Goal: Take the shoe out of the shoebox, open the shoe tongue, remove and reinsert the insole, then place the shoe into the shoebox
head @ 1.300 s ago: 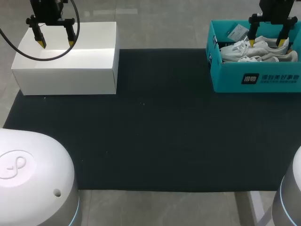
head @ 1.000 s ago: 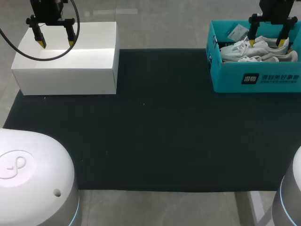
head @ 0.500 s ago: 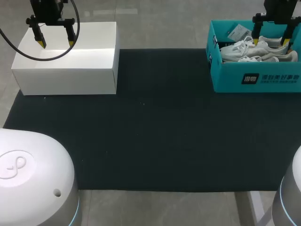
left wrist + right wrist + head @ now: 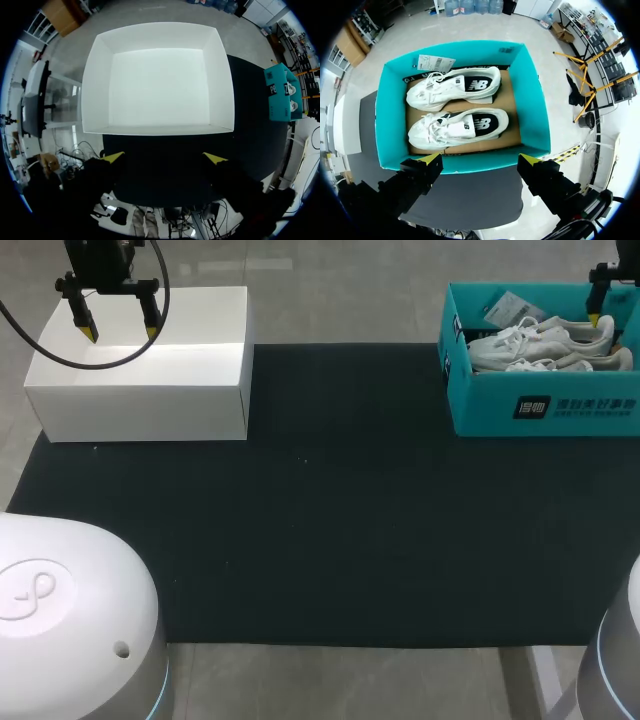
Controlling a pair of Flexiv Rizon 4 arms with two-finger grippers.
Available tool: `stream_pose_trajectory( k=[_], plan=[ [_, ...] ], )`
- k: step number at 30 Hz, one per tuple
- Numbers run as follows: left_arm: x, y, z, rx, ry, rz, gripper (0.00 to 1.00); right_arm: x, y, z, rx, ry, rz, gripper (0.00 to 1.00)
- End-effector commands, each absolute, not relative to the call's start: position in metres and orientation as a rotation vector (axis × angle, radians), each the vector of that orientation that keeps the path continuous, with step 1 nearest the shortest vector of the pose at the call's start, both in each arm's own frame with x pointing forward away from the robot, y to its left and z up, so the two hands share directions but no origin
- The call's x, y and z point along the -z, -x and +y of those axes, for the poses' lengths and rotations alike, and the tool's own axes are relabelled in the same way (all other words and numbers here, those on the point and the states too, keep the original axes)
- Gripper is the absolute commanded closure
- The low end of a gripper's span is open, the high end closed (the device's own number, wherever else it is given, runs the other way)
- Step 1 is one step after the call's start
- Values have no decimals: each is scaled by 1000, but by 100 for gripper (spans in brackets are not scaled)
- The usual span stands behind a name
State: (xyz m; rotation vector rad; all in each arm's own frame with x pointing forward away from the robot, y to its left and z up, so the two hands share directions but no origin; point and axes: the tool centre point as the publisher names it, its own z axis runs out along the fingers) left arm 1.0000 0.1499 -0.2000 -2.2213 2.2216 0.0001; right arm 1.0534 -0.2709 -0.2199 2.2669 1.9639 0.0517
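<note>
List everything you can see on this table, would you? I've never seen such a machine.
Mat: one, black, covering the table's middle.
Box: one, white, far left.
Shoebox: one, teal, far right, open.
Shoes: two, white, side by side in the shoebox.
Tag: one, white paper, at the shoebox's far rim.
Left pincer: one, black with yellow tips, open, above the box.
Right pincer: one, same colours, open, above the shoebox.
</note>
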Motion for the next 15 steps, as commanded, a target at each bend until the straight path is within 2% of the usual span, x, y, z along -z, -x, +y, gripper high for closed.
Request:
stream_pose_trajectory(
  k=[1,15],
  plan=[
    [200,-1000,150,0,2221,2222,0,238,-1063,-285,-46,-2275,1949,0],
    [200,-1000,150,0,2221,2222,0,296,-1085,-310,-12,-2260,2012,0]
  ],
)
